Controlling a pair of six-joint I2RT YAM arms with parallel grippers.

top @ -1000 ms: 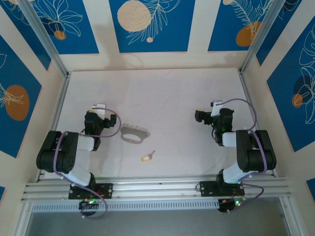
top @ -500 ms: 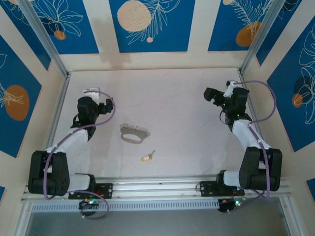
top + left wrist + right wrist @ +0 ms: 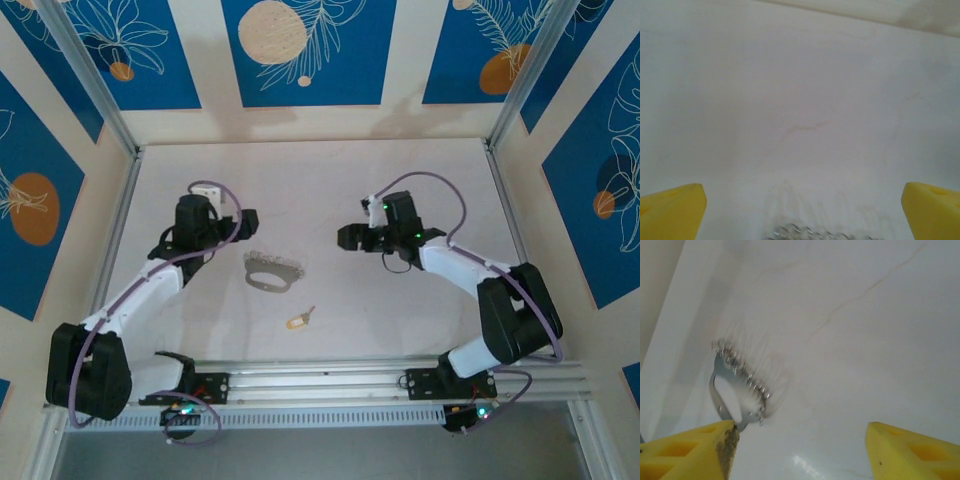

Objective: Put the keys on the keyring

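Note:
The keyring (image 3: 273,273) is a flat grey oval loop with a silvery toothed strip along its far edge, lying left of the table's middle. The tiny tan-headed key (image 3: 299,320) lies just in front of it to the right. My left gripper (image 3: 248,218) hovers behind and left of the keyring, open and empty. In the left wrist view (image 3: 800,215) the toothed strip (image 3: 810,233) shows at the bottom edge between the yellow fingertips (image 3: 671,212). My right gripper (image 3: 343,238) hangs right of the keyring, pointing left, open with nothing in it. The right wrist view (image 3: 800,450) has the keyring (image 3: 720,390) by its left finger (image 3: 687,452).
The white tabletop (image 3: 320,180) is fenced by aluminium rails (image 3: 110,240) at left and right and a blue-and-cream patterned back wall (image 3: 310,50). The arm bases sit on the rail at the near edge (image 3: 320,385).
The right arm has swung left from the right wall to the middle, towards the keyring. The left gripper has shifted right, closer to the keyring. Key and keyring have not moved.

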